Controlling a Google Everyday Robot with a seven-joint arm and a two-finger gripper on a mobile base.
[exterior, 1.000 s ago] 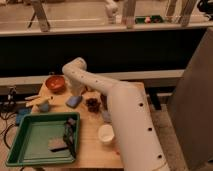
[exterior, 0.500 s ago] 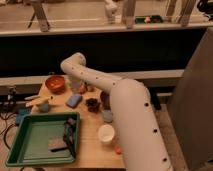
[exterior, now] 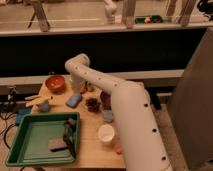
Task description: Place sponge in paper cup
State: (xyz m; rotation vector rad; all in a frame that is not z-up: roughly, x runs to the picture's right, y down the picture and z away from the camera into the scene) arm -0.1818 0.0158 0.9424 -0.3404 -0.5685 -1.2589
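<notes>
The blue sponge [exterior: 74,100] lies on the wooden table [exterior: 90,150], in front of the arm's end. The white paper cup [exterior: 106,134] stands upright near the table's front edge, to the right of the green tray and well apart from the sponge. My white arm reaches from the lower right up to a bend [exterior: 77,65] and turns down. My gripper [exterior: 80,87] hangs low over the table just behind and slightly right of the sponge, mostly hidden by the wrist. Nothing shows in its hold.
A green tray [exterior: 20,150] at the front left holds a dark upright object [exterior: 69,135] and a flat grey piece [exterior: 57,145]. An orange bowl [exterior: 55,82] is at the back left. A brown lump [exterior: 92,104], a dark bowl [exterior: 105,98] and a small grey cup [exterior: 107,116] crowd the middle.
The arm's bend rose and then shifted slightly right, with the wrist staying low behind the sponge. The sponge and cup have not moved.
</notes>
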